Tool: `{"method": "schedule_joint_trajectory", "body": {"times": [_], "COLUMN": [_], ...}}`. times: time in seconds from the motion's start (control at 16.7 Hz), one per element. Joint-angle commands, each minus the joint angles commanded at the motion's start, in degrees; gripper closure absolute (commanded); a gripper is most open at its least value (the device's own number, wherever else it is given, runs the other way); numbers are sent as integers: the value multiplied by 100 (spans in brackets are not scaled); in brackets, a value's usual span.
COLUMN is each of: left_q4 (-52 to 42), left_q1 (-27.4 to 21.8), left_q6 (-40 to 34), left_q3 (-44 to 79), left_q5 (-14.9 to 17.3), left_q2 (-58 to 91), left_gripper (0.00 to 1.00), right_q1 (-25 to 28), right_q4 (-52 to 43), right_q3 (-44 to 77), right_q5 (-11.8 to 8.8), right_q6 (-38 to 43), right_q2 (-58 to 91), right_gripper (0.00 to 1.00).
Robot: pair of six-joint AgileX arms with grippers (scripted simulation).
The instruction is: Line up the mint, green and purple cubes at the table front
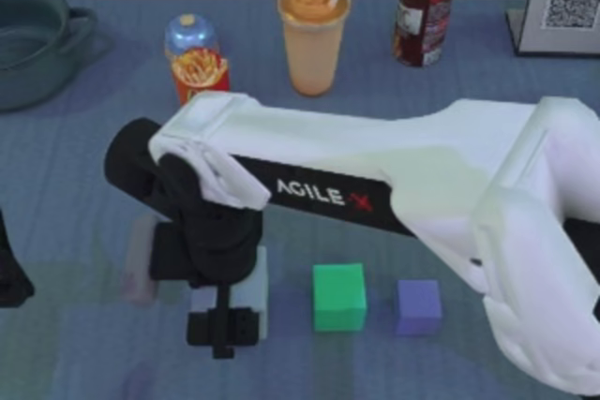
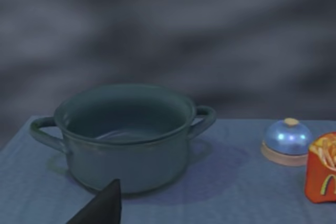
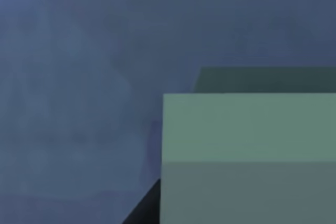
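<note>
From above we see a broad blue-grey table (image 1: 84,138) with a fine cloth-like weave. Along its far edge stand a dark teal pot (image 1: 33,39) at the left, a domed silver-blue bell (image 1: 190,35), a red carton of fries (image 1: 200,72), a clear cup (image 1: 314,35) filled with an orange drink and holding a straw, a red-lidded can (image 1: 424,14), and a QR-code sign (image 1: 562,2) at the right. Our right arm reaches across from the right, and our right gripper (image 1: 222,325) hangs over the mint cube (image 1: 253,292) at the near left; we cannot tell from here whether its fingers are apart or closed on the block. The green cube (image 1: 338,297) sits to the right of the mint one, and the small purple cube (image 1: 418,307) just right of that, all three in a row near the front. Our left gripper (image 1: 9,274) is parked at the left edge.

The left wrist view shows the pot (image 2: 126,140), round with two loop handles, smooth and glazed, with nothing in it. The bell (image 2: 286,140) and the fries (image 2: 323,174) stand to one side.

The right wrist view shows the matte, flat-faced mint cube (image 3: 247,150) close up on the cloth (image 3: 79,103).
</note>
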Motion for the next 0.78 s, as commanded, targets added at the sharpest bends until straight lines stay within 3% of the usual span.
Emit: {"method": "schedule_joint_trajectory", "body": {"times": [0.72,0.78], "left_q4": [0,0], "left_q1": [0,0], "left_q6": [0,0], "left_q3": [0,0], "left_q5": [0,0], "left_q2": [0,0], "left_gripper": [0,0], "right_q1": [0,0], "right_q4": [0,0], "right_q3": [0,0], "right_q5": [0,0], "right_q6": [0,0], "right_q2": [0,0], "right_gripper": [2,0]}}
